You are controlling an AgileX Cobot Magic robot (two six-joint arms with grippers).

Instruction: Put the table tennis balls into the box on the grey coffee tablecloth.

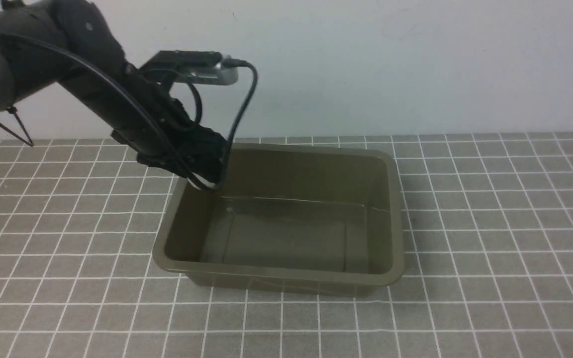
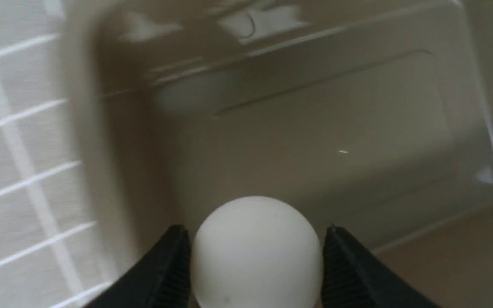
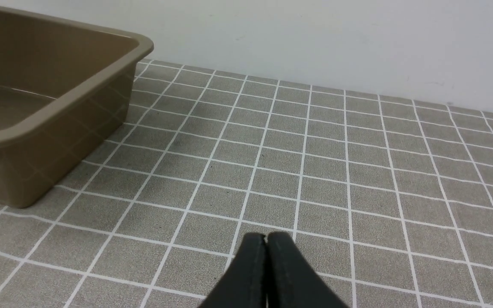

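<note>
The olive-brown box (image 1: 396,214) sits in the middle of the grey-brown checked tablecloth (image 1: 490,223). My left gripper (image 1: 202,166) hangs over the box's far left corner. In the left wrist view the left gripper (image 2: 256,233) is shut on the white table tennis ball (image 2: 255,252), its two black fingers touching the ball's sides, above the box's floor (image 2: 315,141). The ball is hidden in the front view. My right gripper (image 3: 266,237) is shut and empty, low over the cloth (image 3: 315,171) to the right of the box (image 3: 58,94); it is out of the front view.
A pale wall (image 1: 416,64) runs along the far edge of the cloth. The left arm's cable (image 1: 239,114) loops down by the box's far left rim.
</note>
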